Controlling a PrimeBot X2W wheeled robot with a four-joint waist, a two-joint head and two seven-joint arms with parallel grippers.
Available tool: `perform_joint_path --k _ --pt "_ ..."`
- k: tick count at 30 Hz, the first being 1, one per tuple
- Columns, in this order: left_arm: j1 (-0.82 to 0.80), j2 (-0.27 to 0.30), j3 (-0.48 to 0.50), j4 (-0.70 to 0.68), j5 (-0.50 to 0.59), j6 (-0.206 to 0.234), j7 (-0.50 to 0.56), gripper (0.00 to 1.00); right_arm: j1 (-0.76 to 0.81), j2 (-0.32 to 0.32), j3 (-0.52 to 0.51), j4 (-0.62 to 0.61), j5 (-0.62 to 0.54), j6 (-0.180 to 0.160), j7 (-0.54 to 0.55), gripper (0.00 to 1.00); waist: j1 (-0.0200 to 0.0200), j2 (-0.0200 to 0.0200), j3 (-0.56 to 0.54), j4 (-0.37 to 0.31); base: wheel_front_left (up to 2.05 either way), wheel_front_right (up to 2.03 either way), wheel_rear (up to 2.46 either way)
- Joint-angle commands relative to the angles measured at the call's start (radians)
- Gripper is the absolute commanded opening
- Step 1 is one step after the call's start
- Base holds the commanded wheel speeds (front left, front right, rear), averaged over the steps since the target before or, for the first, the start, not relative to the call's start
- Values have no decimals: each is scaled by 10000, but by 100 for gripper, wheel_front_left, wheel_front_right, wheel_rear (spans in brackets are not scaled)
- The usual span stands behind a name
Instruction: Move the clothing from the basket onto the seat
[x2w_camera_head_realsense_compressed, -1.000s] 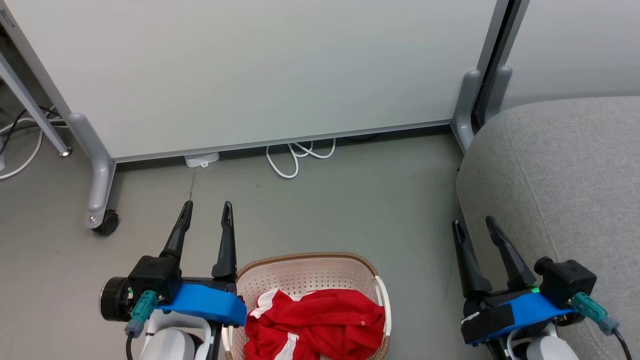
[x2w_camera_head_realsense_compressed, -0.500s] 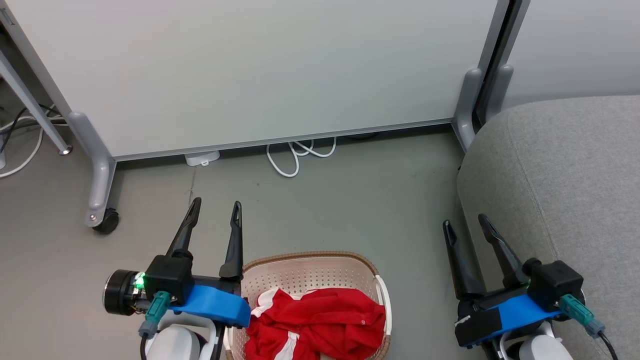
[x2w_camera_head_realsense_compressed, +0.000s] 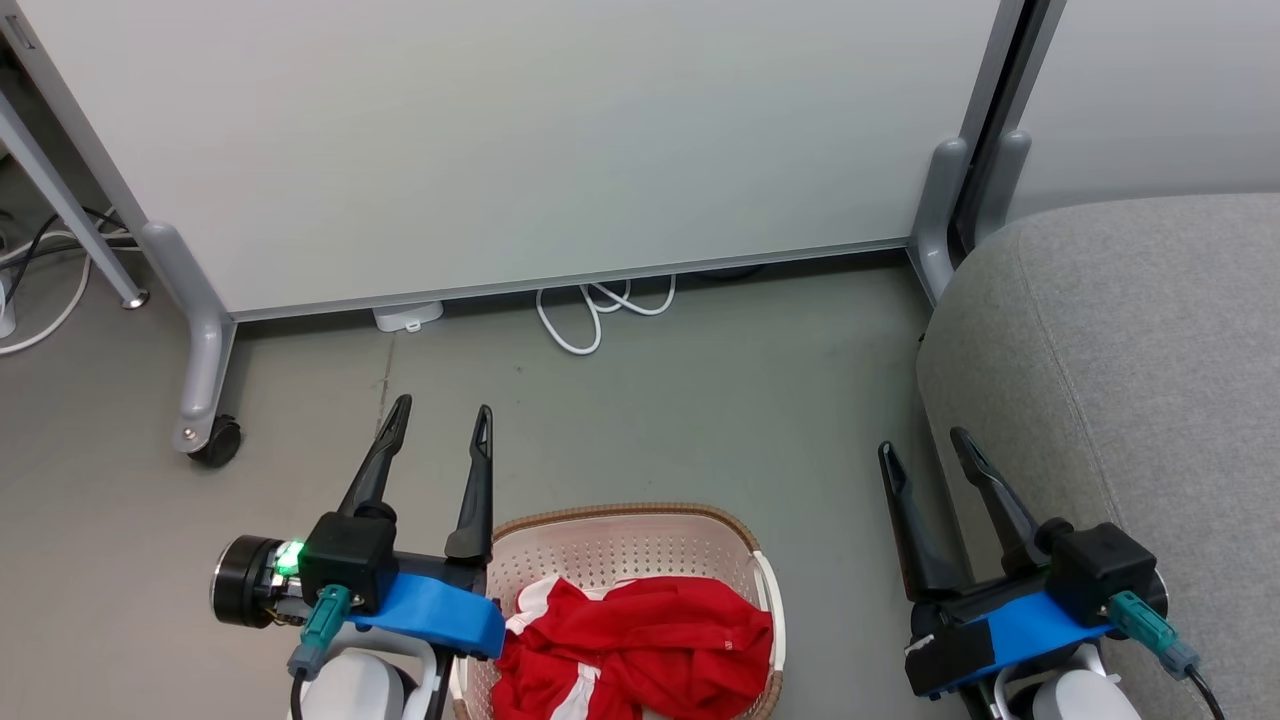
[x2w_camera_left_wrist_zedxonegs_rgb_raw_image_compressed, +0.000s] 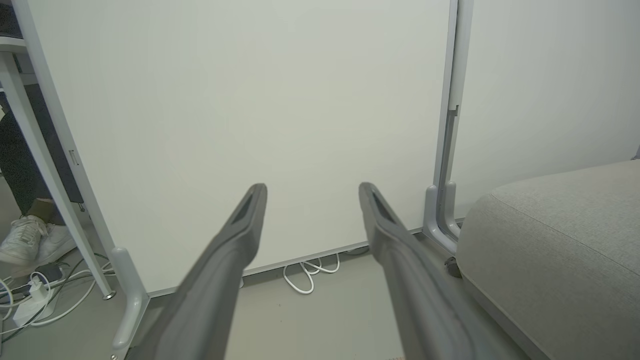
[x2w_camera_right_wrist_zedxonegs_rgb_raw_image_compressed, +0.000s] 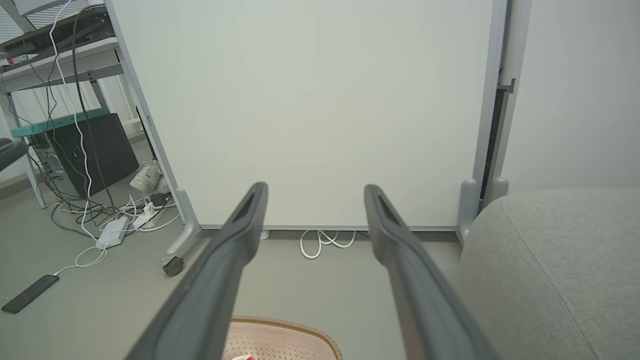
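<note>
Left hand (x2w_camera_head_realsense_compressed: 442, 408), open and empty, should swing right and dip to pinch a raised fold of clothes (x2w_camera_head_realsense_compressed: 640, 650).

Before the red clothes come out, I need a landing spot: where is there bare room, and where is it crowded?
The seat is bare across its visible top, right of the right gripper. The floor between basket and panel is free except a white cable loop. Crowded: the basket, heaped with clothing, left gripper by its left rim.
</note>
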Motion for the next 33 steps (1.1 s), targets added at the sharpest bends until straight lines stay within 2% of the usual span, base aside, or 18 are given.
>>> perform_joint_path --k 1,10,16,25,33 --pt "-99 -4 -7 18 -48 -13 -52 100 -74 -55 8 30 65 4 -35 100 0 0 -2 -4 0 0 0" --pt "-367 -6 -117 200 112 -145 -51 100 -258 -53 -38 -9 -49 4 -35 100 0 0 232 -82 0 0 0" --pt "-1118 80 -528 739 361 -398 -41 100 -585 -52 -65 -130 -130 4 -35 100 0 0 780 -356 0 0 0" --pt "-2670 557 -1727 2103 438 -556 -41 100 -1310 -46 -86 -428 -30 4 -33 100 0 0 2196 -1034 0 0 0" --pt "-4027 1185 -3396 3238 -58 -544 -41 100 -2025 -43 -5 -679 65 4 -33 100 0 0 3617 -1596 0 0 0"
